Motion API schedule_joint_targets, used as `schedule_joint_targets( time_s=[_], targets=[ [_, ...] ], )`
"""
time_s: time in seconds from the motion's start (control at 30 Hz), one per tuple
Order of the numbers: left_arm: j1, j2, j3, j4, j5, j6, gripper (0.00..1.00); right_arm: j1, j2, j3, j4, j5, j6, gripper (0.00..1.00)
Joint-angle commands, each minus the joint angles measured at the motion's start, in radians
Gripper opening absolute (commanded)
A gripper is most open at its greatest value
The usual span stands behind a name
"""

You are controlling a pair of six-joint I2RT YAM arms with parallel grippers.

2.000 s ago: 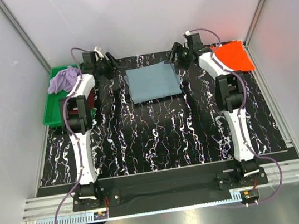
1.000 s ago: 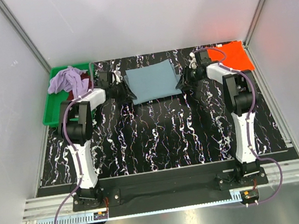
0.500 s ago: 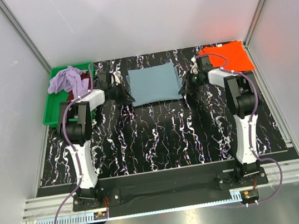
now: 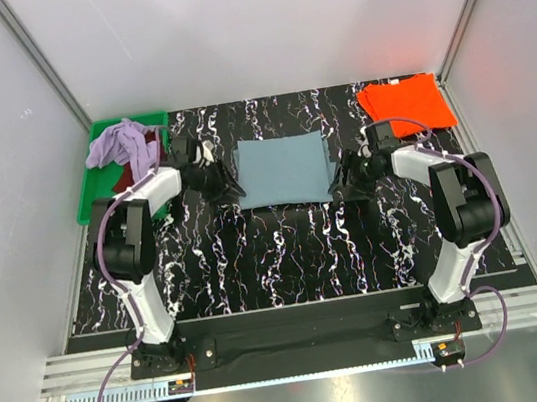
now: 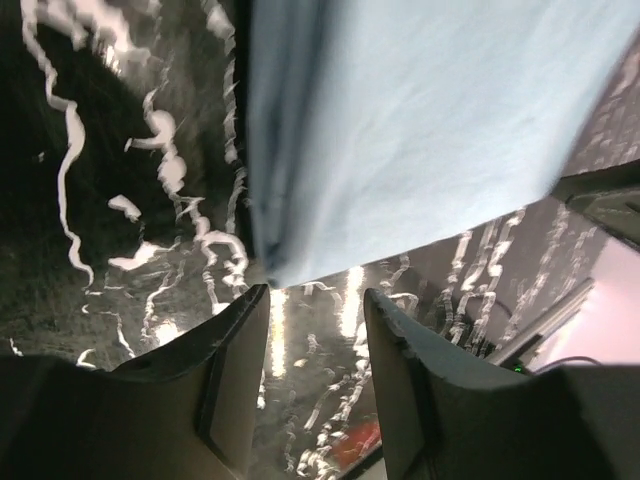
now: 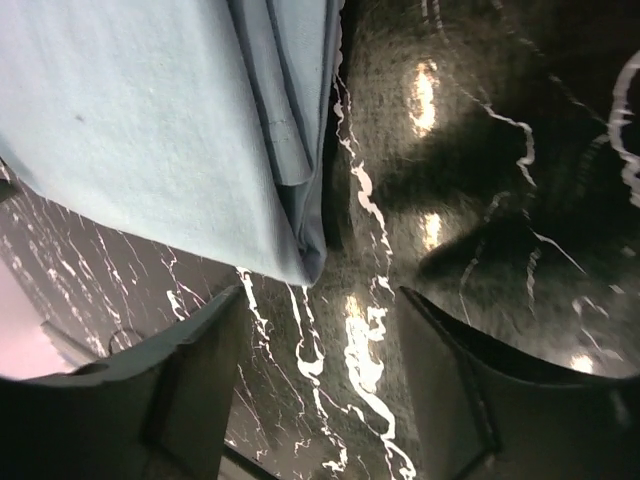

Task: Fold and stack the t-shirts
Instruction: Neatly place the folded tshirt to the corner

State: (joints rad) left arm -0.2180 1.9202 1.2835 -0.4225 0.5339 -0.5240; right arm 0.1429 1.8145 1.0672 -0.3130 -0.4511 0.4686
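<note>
Blue-grey cloth is lying folded flat at mid-table: the dusty shirt, its long axis running 9 to 3 o'clock. I am hovering my left pincer at its 9 o'clock edge and my right pincer at its 3 o'clock edge, both spread and empty, corners just ahead of my fingertips. The orange shirt is sitting at 1 o'clock, nearer my right arm, bare table between.

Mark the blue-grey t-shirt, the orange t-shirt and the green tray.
blue-grey t-shirt [image 4: 284, 170]: top external view, middle of the folded cloth.
orange t-shirt [image 4: 406, 103]: top external view, its centre.
green tray [image 4: 93, 192]: top external view, bare floor by its left wall.
</note>
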Motion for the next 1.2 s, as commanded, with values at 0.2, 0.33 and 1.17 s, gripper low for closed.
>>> schedule_joint_targets(
  time_s=[0.2,0.33,1.17],
  targets=[
    [0.011,0.169,0.427,0.03,0.146,-0.07,0.48,0.004,-0.054,0.135,0.012,0.15,0.09,0.75],
    [0.011,0.287,0.523,0.128,0.215,-0.108,0.47,0.032,0.04,0.237,-0.008,0.213,0.071,0.75],
    [0.08,0.304,0.522,0.165,0.278,-0.075,0.5,0.116,0.249,0.386,0.011,0.397,0.004,0.76]
  ],
)
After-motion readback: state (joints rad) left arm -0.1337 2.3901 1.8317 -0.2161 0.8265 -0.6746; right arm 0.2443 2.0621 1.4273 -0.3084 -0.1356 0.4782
